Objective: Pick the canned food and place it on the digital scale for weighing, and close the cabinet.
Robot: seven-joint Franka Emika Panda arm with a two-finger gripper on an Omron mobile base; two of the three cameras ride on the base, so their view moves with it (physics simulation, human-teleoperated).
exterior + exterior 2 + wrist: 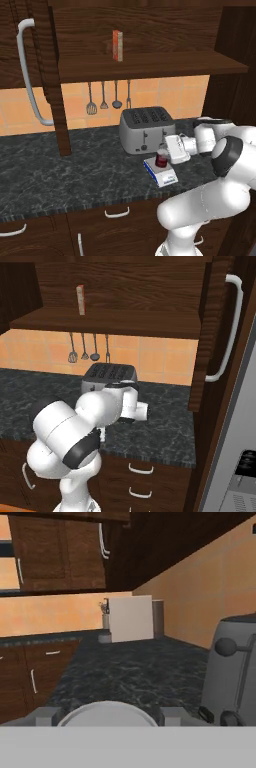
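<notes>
1. Canned food (161,159), a small dark red cylinder with a pale top, is held slightly tilted just above the digital scale (162,174), with the gripper (167,152) right at it; in the hand view its silvery lid (108,715) sits between the two grey fingers (46,716).
2. Fingers flank the can on both sides and are grasping it.
3. Placing seems to be the step in hand, almost done: the can is still being lowered onto the scale's flat grey-white top with its blue edge.
4. Next, by my judgement, the fingers must part and the hand draw back without tipping the can, then reach for the cabinet door (47,75) and swing it shut by its long curved silver handle (27,70).
5. Around it: a brushed silver four-slot toaster (145,129) just behind the scale, the dark marbled stone surface (60,170), and a tall orange-red box (117,45) on the brown wooden shelf.
</notes>
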